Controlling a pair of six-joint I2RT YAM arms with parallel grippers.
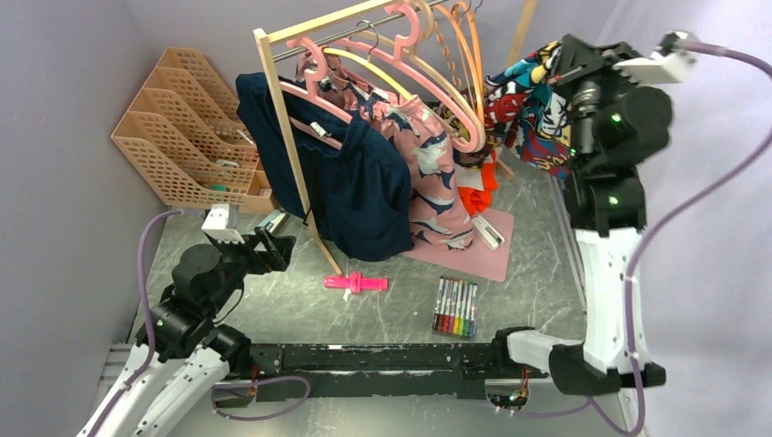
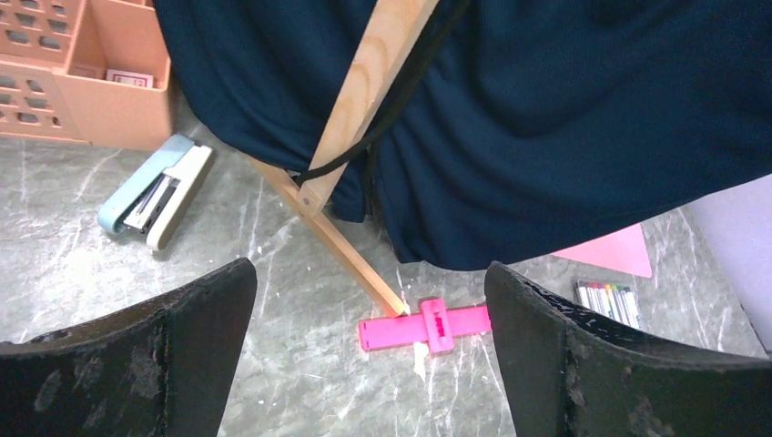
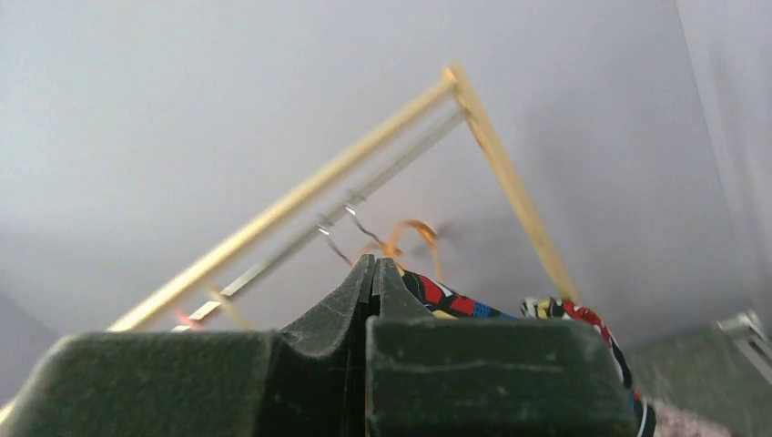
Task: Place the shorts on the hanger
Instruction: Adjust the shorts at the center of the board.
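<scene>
Up high, R claw (image 3: 373,266) pinches shorts (image 1: 533,109), hanging lengthwise downward; L claw (image 2: 369,267) wide open, empty.

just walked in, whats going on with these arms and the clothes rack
The right claw is shut, apparently pinching the shorts, which are up at the right end of the rack. The pink hanger hangs on the rack, and the shorts are not on it yet. The left claw is open and empty, low over the table near the navy garment.
</scene>
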